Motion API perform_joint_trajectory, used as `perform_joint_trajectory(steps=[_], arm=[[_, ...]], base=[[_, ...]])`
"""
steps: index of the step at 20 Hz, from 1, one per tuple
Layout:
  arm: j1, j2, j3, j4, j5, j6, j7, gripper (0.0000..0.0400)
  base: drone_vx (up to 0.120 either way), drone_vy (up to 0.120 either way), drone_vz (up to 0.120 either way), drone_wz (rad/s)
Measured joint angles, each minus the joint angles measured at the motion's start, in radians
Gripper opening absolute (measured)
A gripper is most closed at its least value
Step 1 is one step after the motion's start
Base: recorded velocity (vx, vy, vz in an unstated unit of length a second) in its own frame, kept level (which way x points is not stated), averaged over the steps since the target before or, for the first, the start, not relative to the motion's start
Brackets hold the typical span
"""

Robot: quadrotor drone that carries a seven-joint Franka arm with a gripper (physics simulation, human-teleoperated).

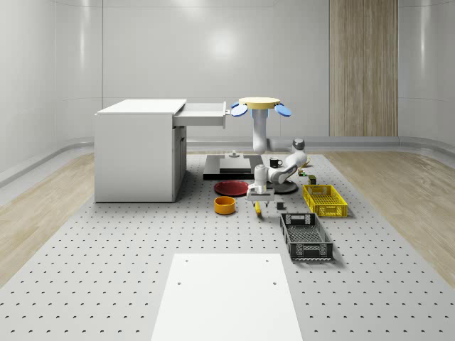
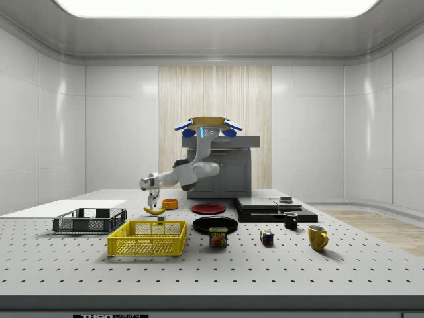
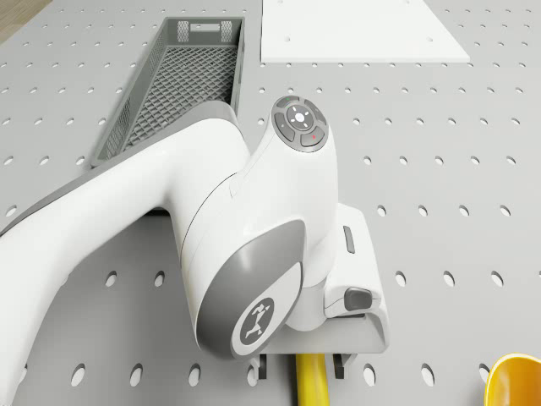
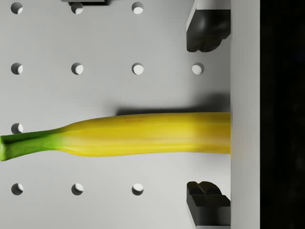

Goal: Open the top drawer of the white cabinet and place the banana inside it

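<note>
The banana (image 4: 143, 134) lies flat on the perforated table, its green stem pointing away from the hand. My gripper (image 4: 207, 117) is open just above it, one fingertip (image 4: 207, 28) on each side with a clear gap to the fruit. The drone view has the banana (image 3: 311, 379) between the fingers, under the gripper (image 3: 302, 365). The drone (image 1: 259, 106) hovers above the table beside the white cabinet (image 1: 135, 153), whose top drawer (image 1: 202, 114) stands pulled out. The arm bends down to the gripper (image 1: 259, 201) over the banana (image 1: 259, 209). From the side, the gripper (image 2: 153, 201) hangs over the banana (image 2: 155, 211).
An orange bowl (image 1: 225, 205) and a red plate (image 1: 232, 187) sit close to the banana. A yellow basket (image 1: 324, 199) and a dark basket (image 1: 306, 236) stand at the whole-scene view's right. A white sheet (image 1: 227, 298) lies in front. Mugs, a can and a cube (image 2: 266, 238) sit farther off.
</note>
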Motion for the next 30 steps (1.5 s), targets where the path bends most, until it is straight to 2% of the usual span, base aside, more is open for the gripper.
perform_joint_trajectory(steps=[14,26,27,28,30], arm=[[0.054,0.020,0.055,0.032,0.051,0.026,-0.034,0.0400],[0.057,0.032,0.086,0.049,0.080,0.040,-0.028,0.0400],[0.057,0.032,0.087,0.049,0.080,0.040,-0.028,0.0380],[0.057,0.033,0.088,0.049,0.081,0.040,-0.028,0.0329],[0.057,0.034,0.088,0.050,0.082,0.040,-0.028,0.0259]], base=[[0.000,0.000,0.000,0.000],[0.000,0.000,0.000,0.000],[0.000,0.000,0.000,0.000],[0.000,0.000,0.000,0.000],[0.000,0.000,0.000,0.000]])
